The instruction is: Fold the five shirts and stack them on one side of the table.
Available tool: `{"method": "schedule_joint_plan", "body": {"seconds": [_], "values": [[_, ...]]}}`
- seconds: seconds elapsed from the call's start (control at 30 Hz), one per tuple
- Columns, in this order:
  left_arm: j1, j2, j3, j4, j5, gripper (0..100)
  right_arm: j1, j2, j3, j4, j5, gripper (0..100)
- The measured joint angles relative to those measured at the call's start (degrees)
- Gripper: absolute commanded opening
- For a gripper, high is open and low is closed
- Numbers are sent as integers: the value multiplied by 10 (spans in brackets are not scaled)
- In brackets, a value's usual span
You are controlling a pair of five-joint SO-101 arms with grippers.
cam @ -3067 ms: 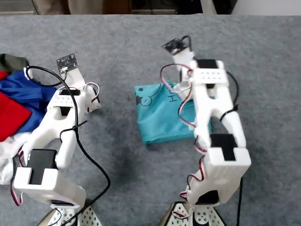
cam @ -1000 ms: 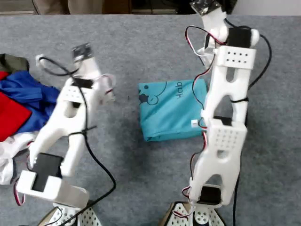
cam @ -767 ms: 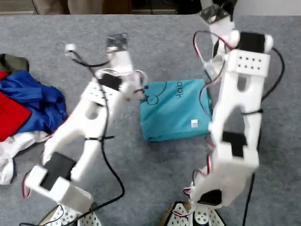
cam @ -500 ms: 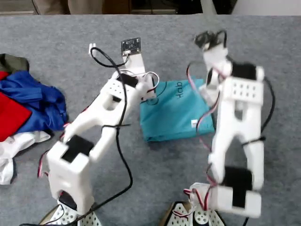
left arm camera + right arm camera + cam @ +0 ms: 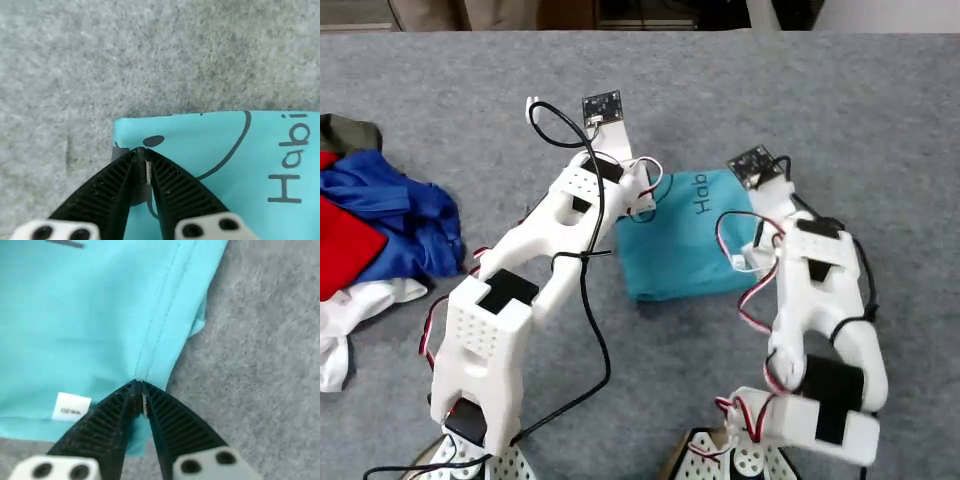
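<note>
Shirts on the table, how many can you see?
5: a folded teal shirt in the middle of the table; heaped at its left edge, a dark green shirt, blue shirt, red shirt and white shirt. More may hide underneath.

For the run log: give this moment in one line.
left gripper: shut, teal shirt corner | right gripper: shut, opposite edge | pile: unfolded

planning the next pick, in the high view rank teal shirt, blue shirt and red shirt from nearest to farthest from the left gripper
1. Teal shirt, mid-table, right under the left gripper.
2. Blue shirt, in the pile out on the left arm's side.
3. Red shirt, beyond the blue one, at the table's left edge.
</note>
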Motion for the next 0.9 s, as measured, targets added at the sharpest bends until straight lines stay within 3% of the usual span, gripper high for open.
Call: {"method": "schedule_joint_plan", "body": {"seconds": [0.23, 0.47, 0.77, 0.9], "values": [[0, 0, 0, 0, 0, 19, 26, 55, -61, 33, 25, 5], [1, 0, -3, 8, 0, 20, 25, 4, -63, 105, 30, 4], [1, -36, -155, 214, -11, 21, 25, -215, -62, 214, 30, 5], [1, -65, -207, 293, -40, 58, 25, -251, -64, 260, -27, 17]]}}
